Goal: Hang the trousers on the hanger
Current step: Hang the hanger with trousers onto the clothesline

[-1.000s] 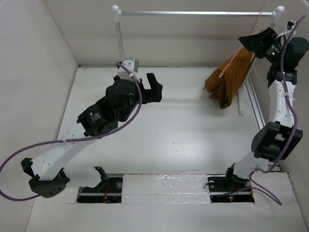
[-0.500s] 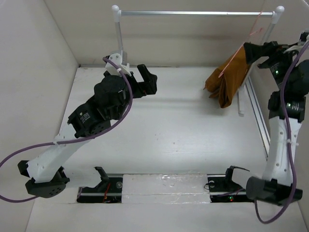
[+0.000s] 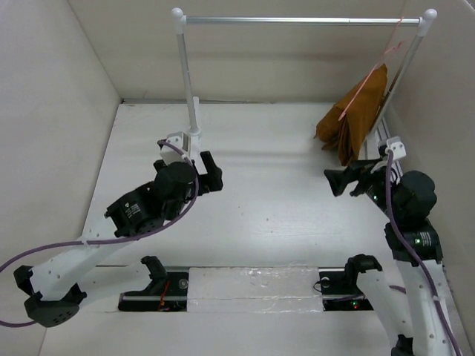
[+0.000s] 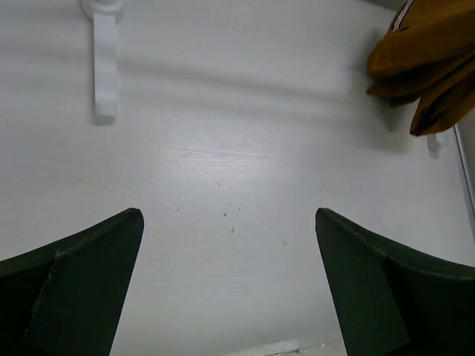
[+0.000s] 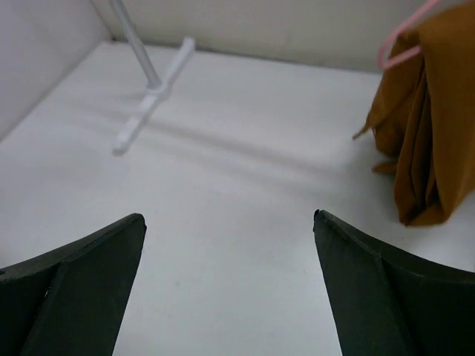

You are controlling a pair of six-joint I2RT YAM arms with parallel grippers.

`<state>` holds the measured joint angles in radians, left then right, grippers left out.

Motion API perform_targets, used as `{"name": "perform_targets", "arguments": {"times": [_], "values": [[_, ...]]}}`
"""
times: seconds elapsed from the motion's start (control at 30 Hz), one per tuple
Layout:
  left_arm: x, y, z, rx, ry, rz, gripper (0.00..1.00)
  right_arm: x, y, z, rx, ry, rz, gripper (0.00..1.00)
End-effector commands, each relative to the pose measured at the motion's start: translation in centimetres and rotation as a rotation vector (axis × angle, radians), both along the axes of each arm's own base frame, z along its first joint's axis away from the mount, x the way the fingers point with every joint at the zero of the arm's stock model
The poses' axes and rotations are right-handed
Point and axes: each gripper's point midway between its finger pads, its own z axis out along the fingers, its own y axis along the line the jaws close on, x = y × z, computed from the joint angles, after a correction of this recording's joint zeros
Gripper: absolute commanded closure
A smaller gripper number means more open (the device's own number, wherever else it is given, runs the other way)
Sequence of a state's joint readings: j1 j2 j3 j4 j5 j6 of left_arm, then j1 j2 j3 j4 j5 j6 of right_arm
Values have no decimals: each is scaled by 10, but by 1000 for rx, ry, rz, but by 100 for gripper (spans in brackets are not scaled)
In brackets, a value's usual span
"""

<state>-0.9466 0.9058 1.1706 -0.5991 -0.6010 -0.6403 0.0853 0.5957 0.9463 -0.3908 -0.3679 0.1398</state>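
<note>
Left wrist view has the left gripper (image 4: 226, 222) spread wide with nothing between its fingers; the right gripper (image 5: 226, 219) stands equally open and empty, both well above the table (image 3: 274, 193). Farther out, the trousers (image 3: 355, 122) drape folded over the hanger (image 5: 401, 30), which seems hooked on the rail (image 3: 297, 21) at the far right corner. By that, the task looks done, with neither arm near the cloth.
</note>
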Motion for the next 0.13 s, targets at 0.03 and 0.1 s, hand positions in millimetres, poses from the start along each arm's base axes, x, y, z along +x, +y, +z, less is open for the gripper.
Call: {"name": "perform_targets", "arguments": {"times": [0.03, 0.1], "values": [[-6, -17, -7, -116, 43, -41, 1, -21, -10, -44, -84, 90, -27, 0], [-3, -20, 6, -105, 31, -44, 1, -17, -7, -32, -80, 78, -15, 0]]}}
